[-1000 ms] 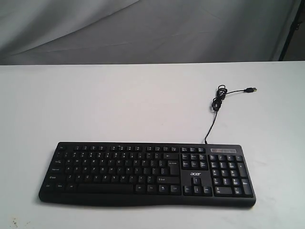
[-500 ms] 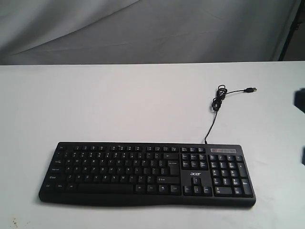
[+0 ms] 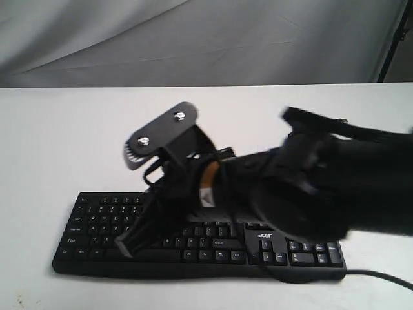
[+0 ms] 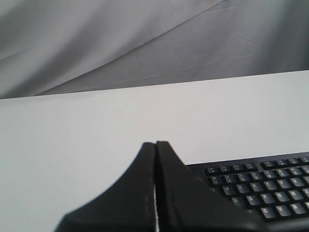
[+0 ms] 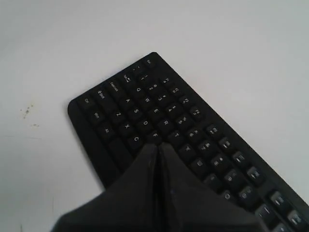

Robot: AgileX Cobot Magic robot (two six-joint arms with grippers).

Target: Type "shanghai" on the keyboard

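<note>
left gripper: jaws pressed together, empty, over bare table just off the keyboard, likely out of the way | keyboard: flat on the table's near side, keys up | right gripper: reaches across to the left letter keys, jaws closed into 1 poking tip, gripping nothing; key contact unclear

White surface before a grey cloth backdrop.
The wrinkled backdrop fills 12 o'clock; a dark pole leans at 2 o'clock; small specks mark the surface at 7 o'clock.
</note>
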